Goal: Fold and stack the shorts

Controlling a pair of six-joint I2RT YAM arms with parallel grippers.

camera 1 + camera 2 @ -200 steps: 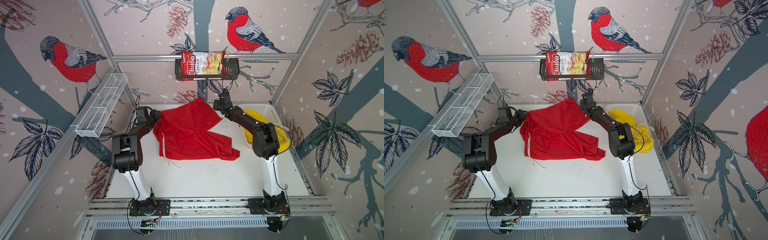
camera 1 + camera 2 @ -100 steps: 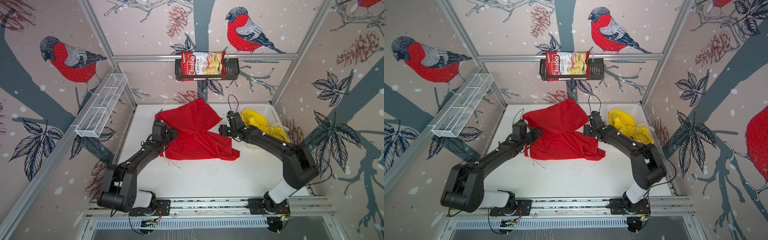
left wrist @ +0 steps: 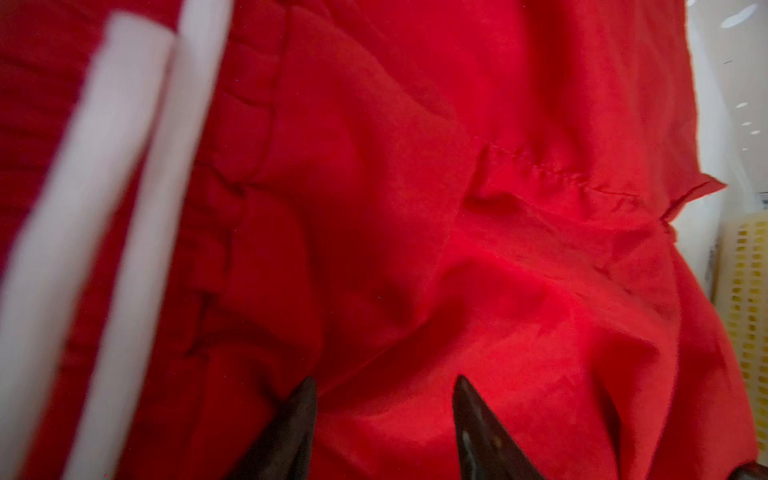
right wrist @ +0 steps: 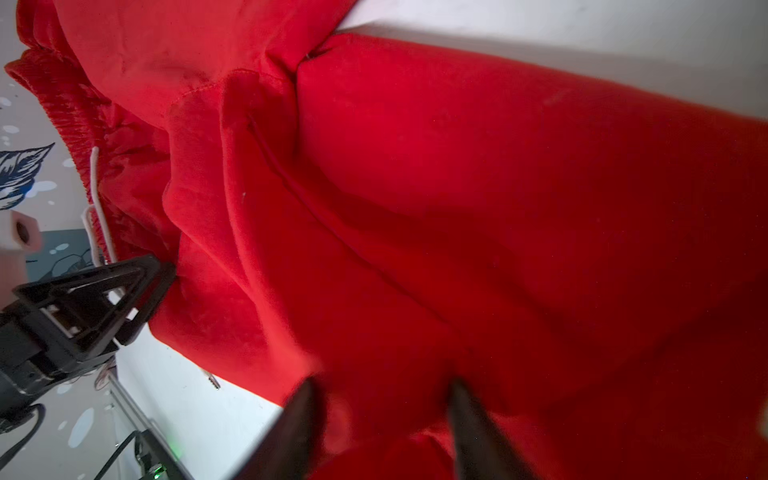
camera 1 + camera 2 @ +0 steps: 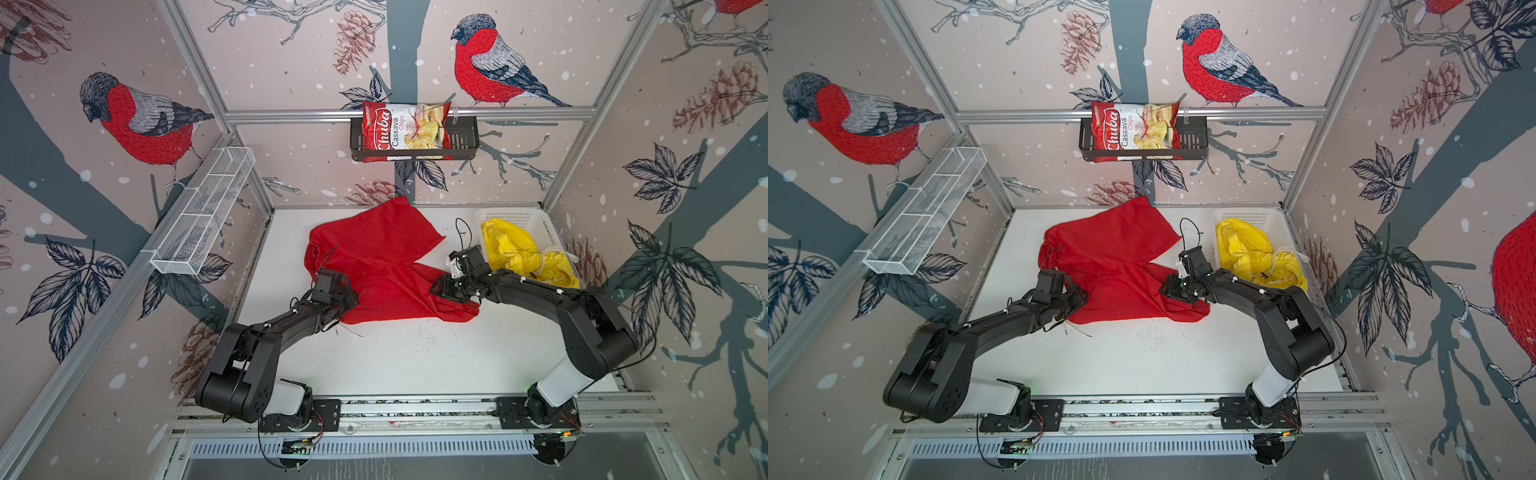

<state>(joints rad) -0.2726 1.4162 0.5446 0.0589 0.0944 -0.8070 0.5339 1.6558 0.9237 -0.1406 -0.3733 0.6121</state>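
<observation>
The red shorts (image 5: 374, 257) (image 5: 1113, 249) lie spread and creased on the white table, one leg toward the back wall and one pointing right. The yellow shorts (image 5: 511, 249) (image 5: 1246, 245) sit crumpled in the white basket (image 5: 515, 216). My left gripper (image 5: 351, 299) (image 3: 384, 382) rests on the red shorts' near left part, jaws apart, red cloth (image 3: 415, 208) between them. My right gripper (image 5: 434, 289) (image 4: 382, 386) is down on the right-pointing leg (image 4: 457, 187), its blurred jaws apart with cloth bulging between. The white drawstring (image 4: 97, 199) shows by the waistband.
A chips bag (image 5: 405, 131) sits in a black shelf on the back wall. A white wire rack (image 5: 203, 216) hangs on the left wall. The white basket (image 5: 1246, 216) stands in the back right corner, close behind my right arm. Bare table lies in front of the shorts.
Both arms have come forward from the shorts' back corners and lowered onto the red cloth. The right gripper's jaws have narrowed over the near leg. The shorts stay spread out.
</observation>
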